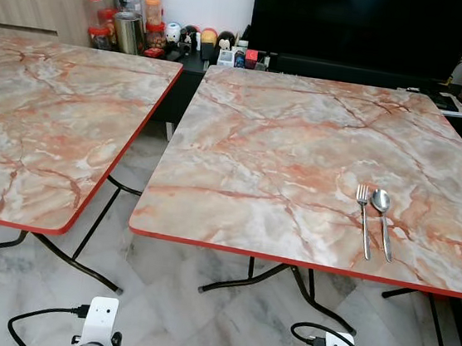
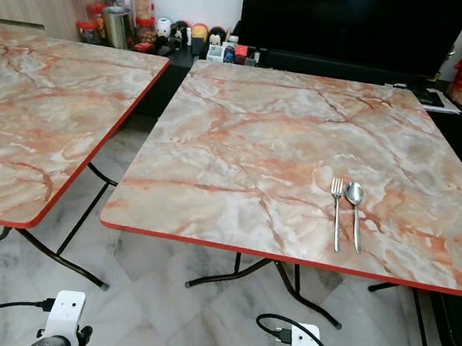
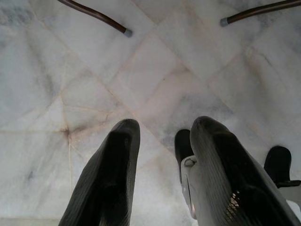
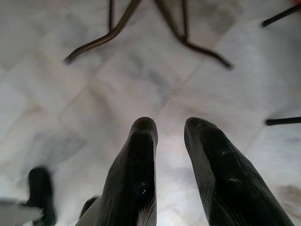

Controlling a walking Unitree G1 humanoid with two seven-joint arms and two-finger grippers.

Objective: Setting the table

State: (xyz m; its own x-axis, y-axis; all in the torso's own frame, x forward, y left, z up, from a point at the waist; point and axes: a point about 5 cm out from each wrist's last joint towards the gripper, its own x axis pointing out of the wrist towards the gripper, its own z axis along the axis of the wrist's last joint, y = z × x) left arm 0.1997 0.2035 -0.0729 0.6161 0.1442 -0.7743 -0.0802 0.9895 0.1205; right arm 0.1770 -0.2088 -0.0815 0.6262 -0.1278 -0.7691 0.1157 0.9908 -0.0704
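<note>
Currently, both arms hung idle below the desk edge. The left gripper point(image 3: 160, 136) pointed at the marble floor point(image 3: 155, 80) with its fingers parted and nothing between them; the right gripper point(image 4: 169, 129) did likewise, fingers apart and empty. On the right-hand desk point(image 1: 284, 146), a fork point(image 1: 364, 217) and a spoon point(image 1: 383, 219) lay side by side, close together but apparently not touching, near the front right corner, handles toward the robot. A second desk point(image 1: 45, 118) stood to the left, separated by a gap.

Handling assessment: both utensils appeared to be polished metal, hence light, rigid and slippery. They lay flat against the surface, leaving little clearance. Recommended hold: mid-handle, fingers across the narrow width, one utensil at a time.
</note>
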